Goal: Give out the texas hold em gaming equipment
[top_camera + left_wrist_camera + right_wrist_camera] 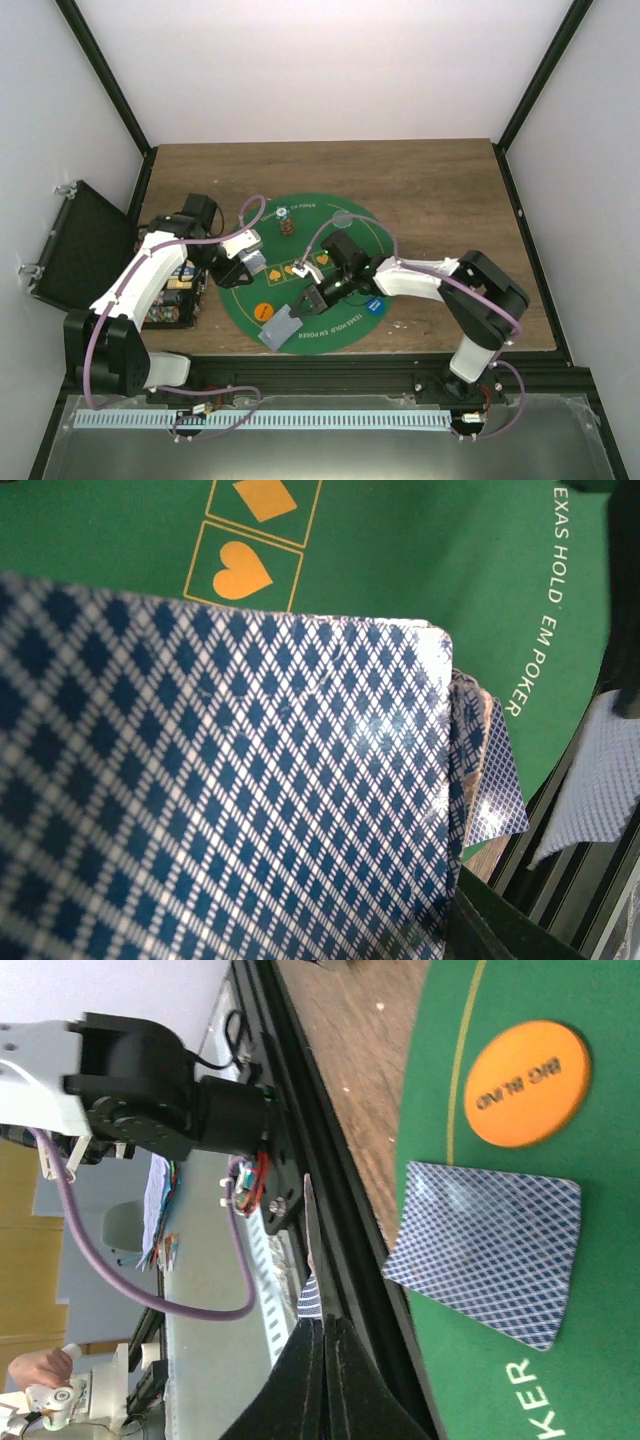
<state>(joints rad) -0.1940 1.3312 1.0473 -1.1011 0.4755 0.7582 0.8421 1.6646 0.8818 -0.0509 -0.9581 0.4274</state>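
Your left jaws grip the deck (220,780); your right jaws pinch one card (310,1300) by the tabletop's near edge.

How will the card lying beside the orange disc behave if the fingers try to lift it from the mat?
The card looks thin and slightly bowed, so it is probably light and bends easily. It lies on the green mat, so it may slide rather than lift.
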